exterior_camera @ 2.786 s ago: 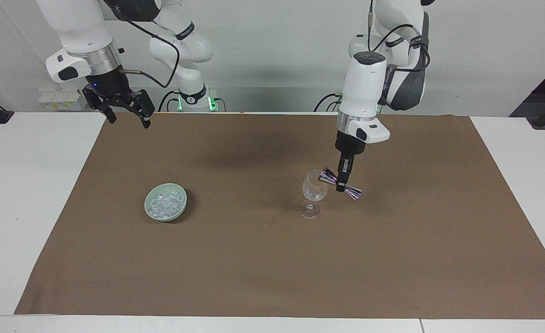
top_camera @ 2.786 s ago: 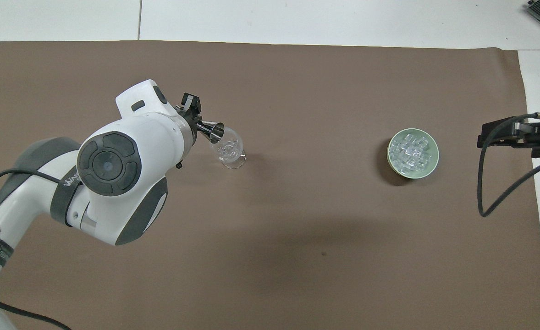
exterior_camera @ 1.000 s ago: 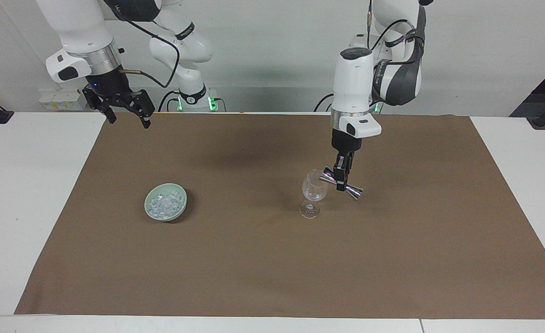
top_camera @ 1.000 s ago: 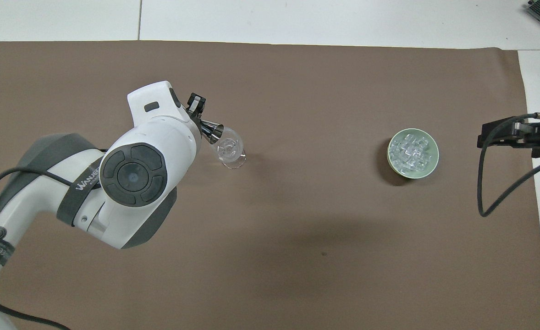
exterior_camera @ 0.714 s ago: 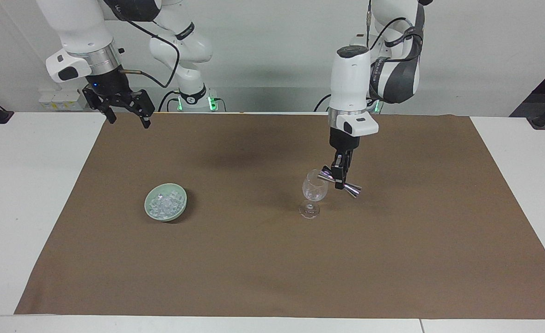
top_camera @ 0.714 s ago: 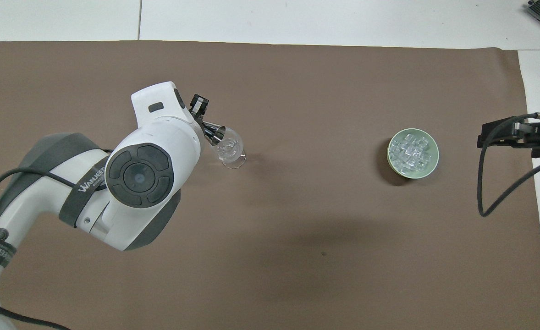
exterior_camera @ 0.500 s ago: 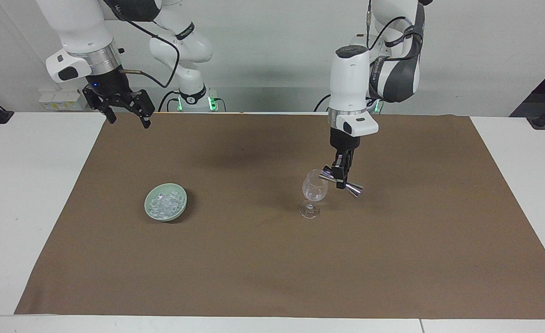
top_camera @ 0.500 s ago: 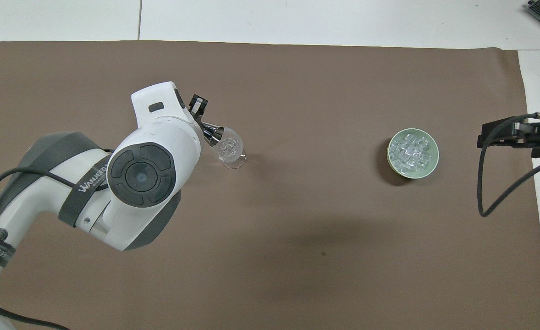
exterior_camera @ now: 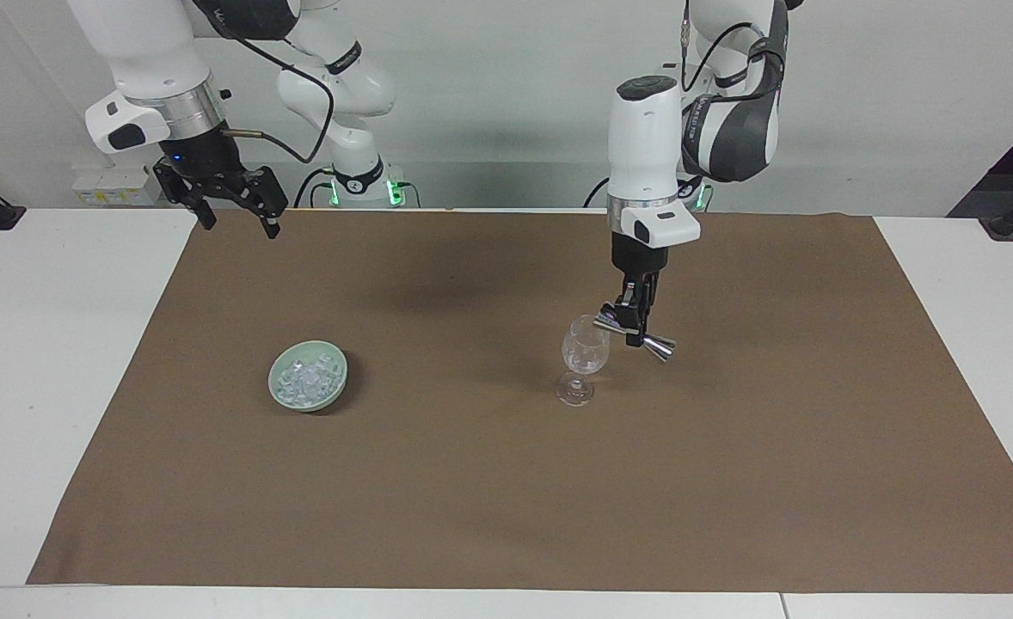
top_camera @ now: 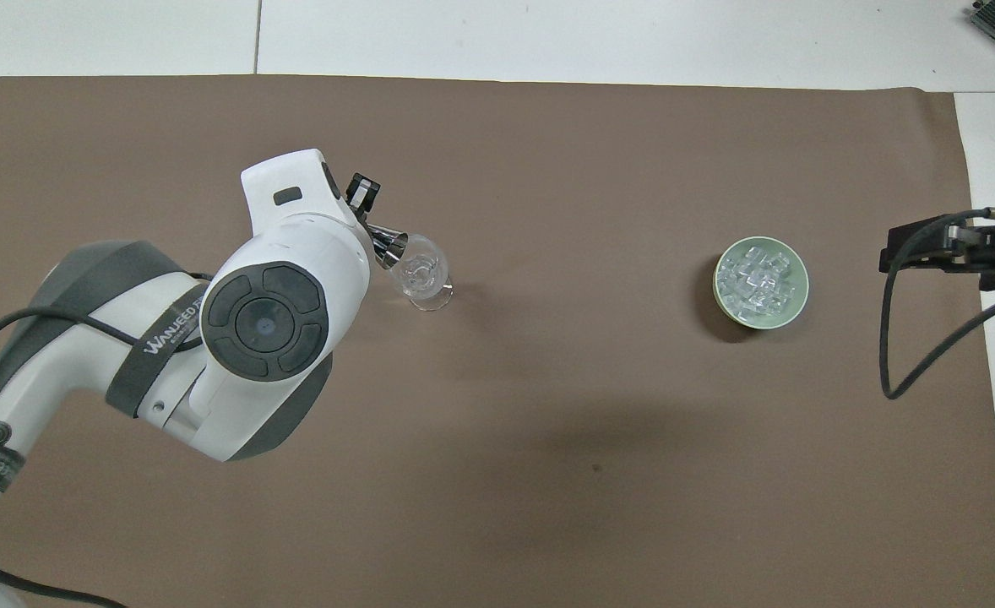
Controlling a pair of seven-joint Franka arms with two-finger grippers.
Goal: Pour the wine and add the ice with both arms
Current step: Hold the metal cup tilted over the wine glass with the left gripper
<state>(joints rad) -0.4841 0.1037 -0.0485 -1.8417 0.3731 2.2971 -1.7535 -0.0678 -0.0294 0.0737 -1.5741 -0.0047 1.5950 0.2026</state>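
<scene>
The ice (exterior_camera: 307, 378) lies heaped in a pale green bowl (exterior_camera: 334, 389) on the brown mat (exterior_camera: 506, 481), well apart from the pouring tool, toward the right arm's end of the table. That tool is a shiny metal jigger (exterior_camera: 635, 333), clamped at its narrow waist by the left gripper (exterior_camera: 635, 325). It is tipped sideways, one cup at the rim of the stemmed wine glass (exterior_camera: 583, 354) that stands upright just beside and below it. Compared with a moment ago, the left gripper has turned a little and the jigger has changed its tilt while staying at the glass. This suggests the pour is still under way; no liquid can be made out in the glass. The right gripper (exterior_camera: 236, 206) hangs with jaws spread wide and empty above the mat's edge near the robots, waiting, unmoved. Adding ice looks yet to begin.
</scene>
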